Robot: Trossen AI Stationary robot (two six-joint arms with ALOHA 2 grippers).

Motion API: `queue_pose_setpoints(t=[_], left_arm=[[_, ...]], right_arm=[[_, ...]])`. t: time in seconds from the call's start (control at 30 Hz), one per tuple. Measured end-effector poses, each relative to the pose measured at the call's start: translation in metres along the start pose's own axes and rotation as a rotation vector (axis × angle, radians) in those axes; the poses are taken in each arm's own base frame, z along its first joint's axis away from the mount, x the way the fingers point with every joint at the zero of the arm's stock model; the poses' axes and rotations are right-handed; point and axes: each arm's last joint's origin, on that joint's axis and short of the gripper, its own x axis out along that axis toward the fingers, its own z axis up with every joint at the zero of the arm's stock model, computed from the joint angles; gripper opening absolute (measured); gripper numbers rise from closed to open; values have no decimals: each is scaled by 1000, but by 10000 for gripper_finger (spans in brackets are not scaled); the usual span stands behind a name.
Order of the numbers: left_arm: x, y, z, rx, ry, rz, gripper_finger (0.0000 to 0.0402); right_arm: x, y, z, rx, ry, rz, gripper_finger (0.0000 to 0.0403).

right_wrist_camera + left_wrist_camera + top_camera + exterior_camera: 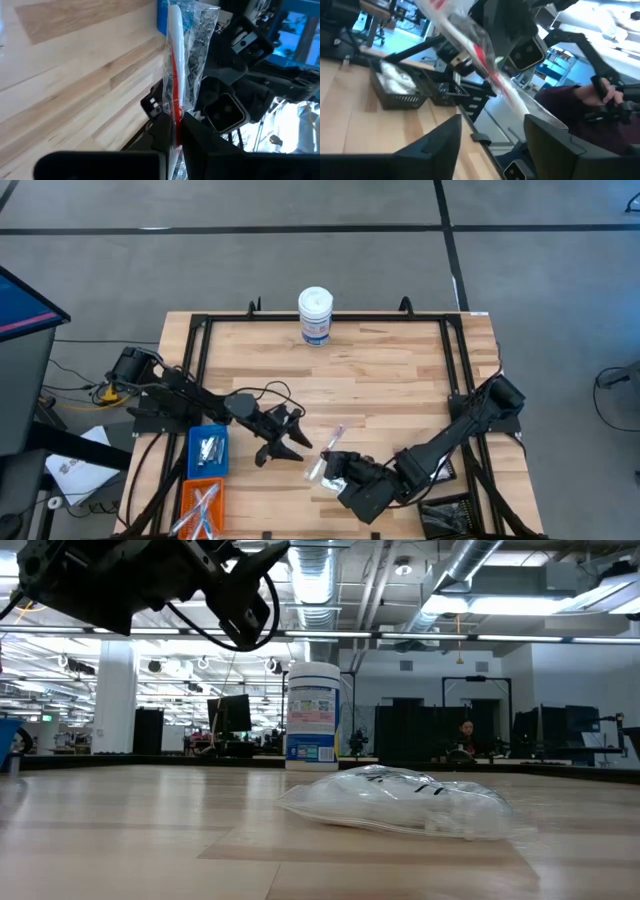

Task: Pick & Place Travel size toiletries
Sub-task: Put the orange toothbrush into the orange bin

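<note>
Right gripper [176, 131] pinches our white-and-red stick [175, 65] in its clear wrapper, long axis lying crosswise to the spread left gripper [290, 442] nearby.

One tall white canister [315, 315] stands at the far edge of the table [380, 380]. Two dark arms work over the wood, so two grippers: the left gripper [297, 442] and the right gripper [333, 469]. One white-and-red stick in a clear wrapper [176, 75] is up in the air. One clear crinkly packet [400, 802] lies flat on the boards. By the left arm sit two bins, one blue bin [208, 451] and one orange bin [200, 508]. How many pieces they hold, I can't count.
</note>
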Motion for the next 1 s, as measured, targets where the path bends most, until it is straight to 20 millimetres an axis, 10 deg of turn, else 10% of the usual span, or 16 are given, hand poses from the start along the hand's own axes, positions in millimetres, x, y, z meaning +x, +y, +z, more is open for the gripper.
queue_pose_setpoints(t=[1.0], left_arm=[[-11, 9, -2, -44, -19, 24, 246]], right_arm=[[41, 6, 10, -116, 159, -58, 24]])
